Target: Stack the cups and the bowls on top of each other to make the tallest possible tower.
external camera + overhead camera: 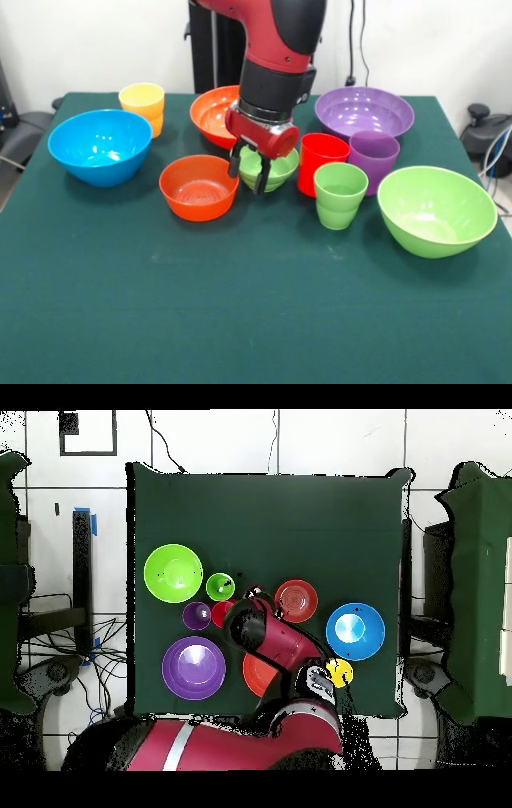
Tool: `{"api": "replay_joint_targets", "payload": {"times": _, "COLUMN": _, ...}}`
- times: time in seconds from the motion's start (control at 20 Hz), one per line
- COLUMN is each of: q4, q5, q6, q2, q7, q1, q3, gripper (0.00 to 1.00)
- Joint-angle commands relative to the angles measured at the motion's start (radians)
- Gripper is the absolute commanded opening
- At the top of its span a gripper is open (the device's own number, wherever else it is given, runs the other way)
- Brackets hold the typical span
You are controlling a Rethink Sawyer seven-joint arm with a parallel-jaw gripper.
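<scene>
Nothing stacked yet; every piece sits alone on the green table. Places below are relative to the small light-green ribbed bowl, front view.

Large bowls:
- large light-green bowl: well to the right, nearer the camera
- blue bowl: well to the left
- purple bowl: behind and right
- large orange bowl: behind and left, partly hidden by the arm

Small bowls:
- orange-red ribbed bowl: just left, slightly nearer, apparently apart from it

Cups:
- red cup: just right, close or touching, can't tell
- purple cup: right of the red one
- light-green cup: right and nearer
- yellow cup: far left, behind the blue bowl

Gripper: low by the left rim of the small green bowl, fingers moderately spread and holding nothing. One finger looks to be outside the rim, the other in front of the bowl's outer wall. Reads as lining up a rim pinch.

Doing it well, my take:
- Line up over the rim, then drop straight down so the wall sits between the pads, then close. Glossy plastic plus a curved wall could slip or twist.
- The rim grasp is off-centre, so the bowl will probably tilt when lifted. Lift slowly.
- Watch the neighbours: the orange-red bowl and red cup are tight on either side, so avoid sideways motion until clear of their rims.
- Height comes from the cups; pick a stable base before placing.
</scene>
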Motion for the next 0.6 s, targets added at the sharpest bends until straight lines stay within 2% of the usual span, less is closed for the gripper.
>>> {"api": "replay_joint_targets", "payload": {"times": 0.05, "q4": 0.053, "q5": -0.002, "q6": 0.110, "q2": -0.060, "q7": 0.156, "q1": 0.012, "q3": 0.060, "gripper": 1.00}}
{"api": "replay_joint_targets", "payload": {"times": 0.35, "q4": 0.063, "q5": -0.047, "q6": 0.145, "q2": -0.107, "q7": 0.097, "q1": -0.001, "q3": 0.041, "gripper": 1.00}}
{"api": "replay_joint_targets", "payload": {"times": 0.6, "q4": 0.043, "q5": -0.072, "q6": 0.188, "q2": -0.129, "q7": 0.058, "q1": 0.012, "q3": -0.015, "gripper": 1.00}}
